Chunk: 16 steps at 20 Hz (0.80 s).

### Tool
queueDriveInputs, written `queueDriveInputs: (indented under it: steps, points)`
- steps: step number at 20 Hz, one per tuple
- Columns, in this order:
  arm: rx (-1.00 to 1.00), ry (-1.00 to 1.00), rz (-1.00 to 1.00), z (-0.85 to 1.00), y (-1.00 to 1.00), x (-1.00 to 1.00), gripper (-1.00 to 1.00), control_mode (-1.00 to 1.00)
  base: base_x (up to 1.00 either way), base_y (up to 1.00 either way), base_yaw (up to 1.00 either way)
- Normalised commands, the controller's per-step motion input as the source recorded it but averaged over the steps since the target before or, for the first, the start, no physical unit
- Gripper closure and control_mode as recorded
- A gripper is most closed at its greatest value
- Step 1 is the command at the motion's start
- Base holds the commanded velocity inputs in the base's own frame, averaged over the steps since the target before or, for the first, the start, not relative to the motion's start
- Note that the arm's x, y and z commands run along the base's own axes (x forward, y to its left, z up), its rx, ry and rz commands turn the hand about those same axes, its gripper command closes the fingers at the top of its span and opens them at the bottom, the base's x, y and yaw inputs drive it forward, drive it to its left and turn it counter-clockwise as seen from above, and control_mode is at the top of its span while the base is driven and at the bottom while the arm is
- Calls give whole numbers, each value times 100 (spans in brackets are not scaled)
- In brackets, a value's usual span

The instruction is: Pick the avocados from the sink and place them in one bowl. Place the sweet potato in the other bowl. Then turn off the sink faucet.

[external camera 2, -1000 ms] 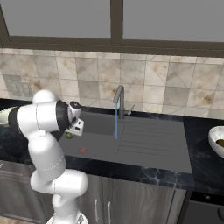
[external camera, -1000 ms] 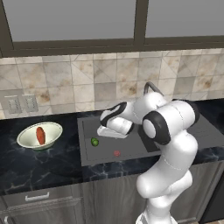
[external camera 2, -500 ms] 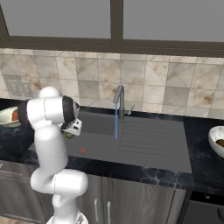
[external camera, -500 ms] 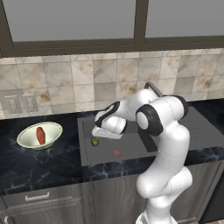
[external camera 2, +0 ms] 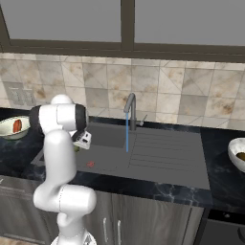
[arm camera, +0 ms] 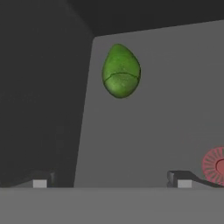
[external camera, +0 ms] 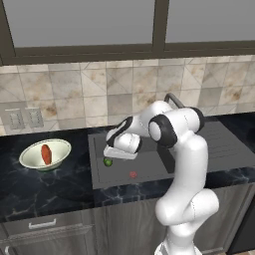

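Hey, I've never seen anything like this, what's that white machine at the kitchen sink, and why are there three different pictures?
It is a white robot arm on a base, rendered in a simulated kitchen. Two pictures come from cameras behind it, left and right; the third looks along its hand. Its gripper is open and holds nothing, over the sink, where a green avocado lies on the bottom near a red spot. The faucet is running. A sweet potato sits in the left bowl; the right bowl holds something dark.
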Motion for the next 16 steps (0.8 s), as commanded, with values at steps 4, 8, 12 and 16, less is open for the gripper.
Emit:
queueDriveInputs:
  steps: [4, 8, 12, 16]
  points:
    - [-4, 4, 0, -20, 17, 37, -100, -100, 0, 0, 0]
    - [-3, 4, 0, -16, 11, 35, -100, -100, 0, 0, 0]
    - [-1, 4, 0, -26, 1, 30, -100, -100, 0, 0, 0]
    - [-2, 4, 0, -29, 3, 32, -100, -100, 0, 0, 0]
